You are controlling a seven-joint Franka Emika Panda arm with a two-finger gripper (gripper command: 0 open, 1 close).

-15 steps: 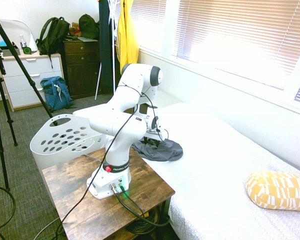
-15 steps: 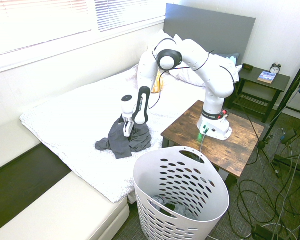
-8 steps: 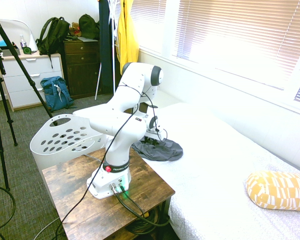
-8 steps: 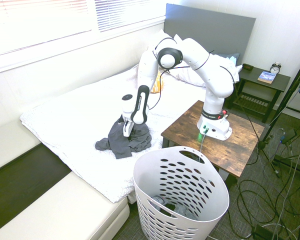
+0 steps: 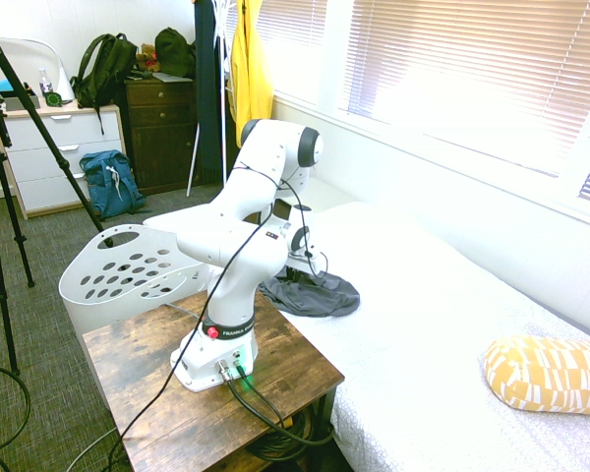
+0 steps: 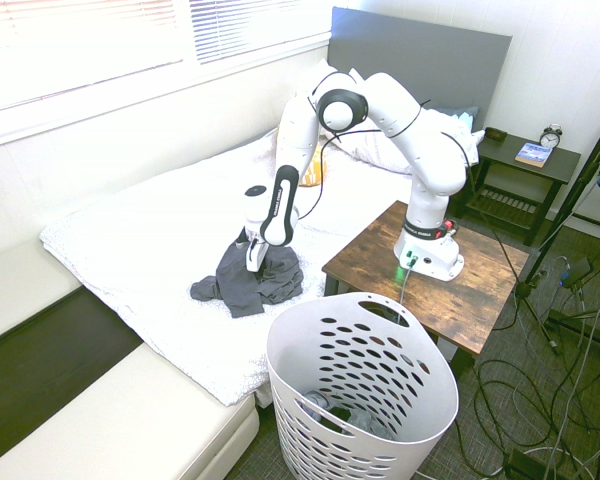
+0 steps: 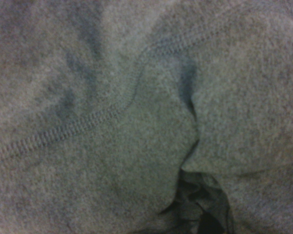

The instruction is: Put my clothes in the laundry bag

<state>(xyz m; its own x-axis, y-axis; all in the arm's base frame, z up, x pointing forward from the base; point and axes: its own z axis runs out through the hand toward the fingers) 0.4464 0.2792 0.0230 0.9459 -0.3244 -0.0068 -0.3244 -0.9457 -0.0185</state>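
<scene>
Bed (image 6: 140,250): white cover, carrying the garment near its edge.
Laundry basket (image 6: 365,385): white, oval holes, on the floor beside the bed.
Charcoal garment (image 6: 250,285): bunched on the bed, pulled up into a peak under the pincer.
Pincer (image 6: 254,262): pointing down into the garment; fingers buried in fabric, so their state cannot be told.

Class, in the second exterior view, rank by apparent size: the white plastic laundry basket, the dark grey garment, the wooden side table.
1. White plastic laundry basket, though it sits nearest the camera.
2. Wooden side table.
3. Dark grey garment, the smallest.
</scene>
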